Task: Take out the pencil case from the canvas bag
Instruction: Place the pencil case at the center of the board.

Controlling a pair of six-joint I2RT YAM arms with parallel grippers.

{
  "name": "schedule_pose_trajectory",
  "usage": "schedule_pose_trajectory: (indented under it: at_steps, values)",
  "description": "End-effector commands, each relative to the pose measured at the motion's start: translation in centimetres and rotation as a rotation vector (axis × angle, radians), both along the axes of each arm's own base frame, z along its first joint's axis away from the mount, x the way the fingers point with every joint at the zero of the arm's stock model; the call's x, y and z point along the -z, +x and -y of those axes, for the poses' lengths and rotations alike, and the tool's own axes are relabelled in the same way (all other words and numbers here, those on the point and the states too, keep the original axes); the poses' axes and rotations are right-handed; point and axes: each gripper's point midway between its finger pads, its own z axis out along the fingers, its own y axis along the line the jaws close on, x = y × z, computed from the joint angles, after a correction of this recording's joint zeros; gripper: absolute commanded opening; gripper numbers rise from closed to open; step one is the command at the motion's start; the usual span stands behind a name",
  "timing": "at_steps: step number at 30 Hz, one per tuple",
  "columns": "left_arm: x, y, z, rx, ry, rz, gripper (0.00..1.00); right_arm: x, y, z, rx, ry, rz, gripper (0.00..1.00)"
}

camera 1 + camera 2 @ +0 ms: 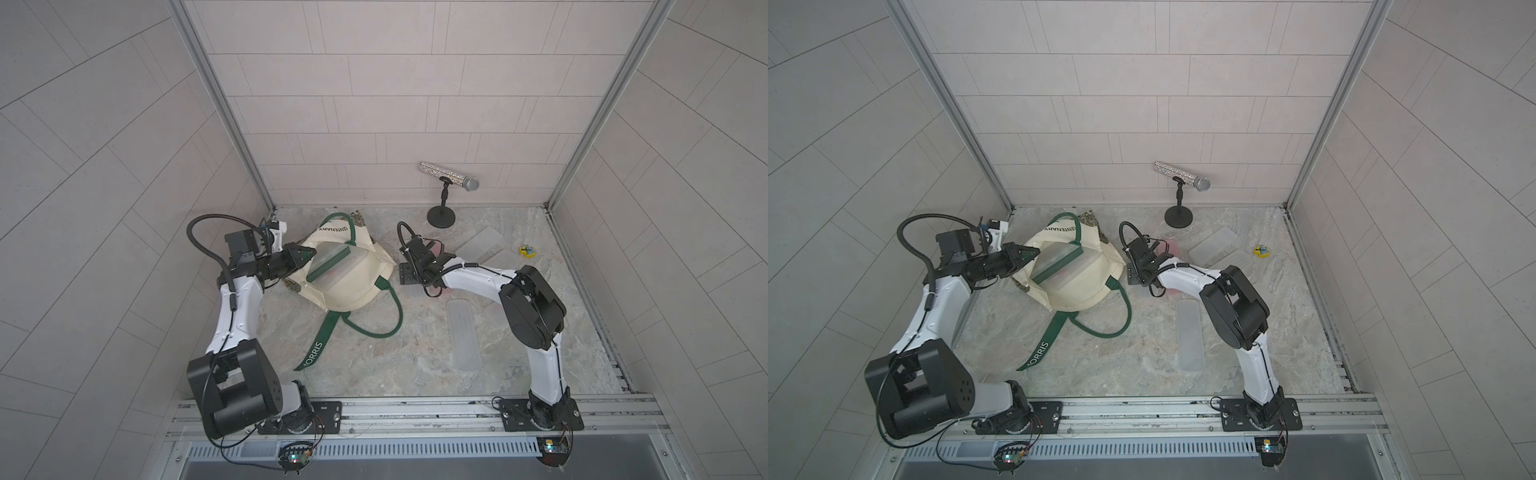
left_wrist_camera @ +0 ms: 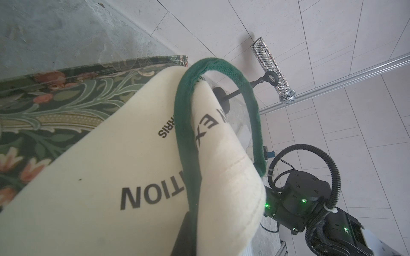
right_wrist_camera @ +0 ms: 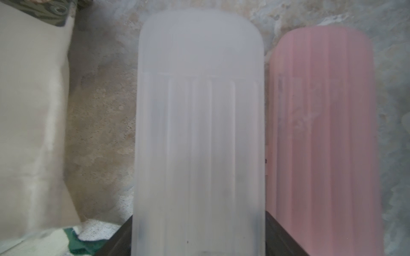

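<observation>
Canvas bag [image 1: 353, 291] lettered "MORRIS", left tool [image 1: 311, 252] pinching it, right tool [image 3: 198, 223] clamping pencil case [image 3: 199, 122].

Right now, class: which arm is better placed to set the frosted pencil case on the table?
Probably right. The right gripper grips the frosted pencil case low over the table, beside the pink case; the left gripper is shut on the canvas bag.

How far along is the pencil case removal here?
Done so far: several frosted cases and a pink case already lie on the table. In hand: the left hand pinches the canvas bag's rim, while the right hand grips a frosted pencil case outside the bag. Left: set it down; more cases show inside the bag.
</observation>
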Motion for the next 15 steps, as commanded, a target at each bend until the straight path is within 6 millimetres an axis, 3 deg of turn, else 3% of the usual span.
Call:
schedule_pose_trajectory:
  at_steps: [1,15]
  values:
    - [-1.1,-0.2,0.3,0.02,-0.02,0.044,0.0,0.7,0.9,-0.4,0.002,-0.007,-0.009,0.68]
    - [-1.3,-0.2,0.1,0.012,-0.023,0.052,0.0,3.0,2.9,-0.2,0.02,-0.076,-0.042,0.73]
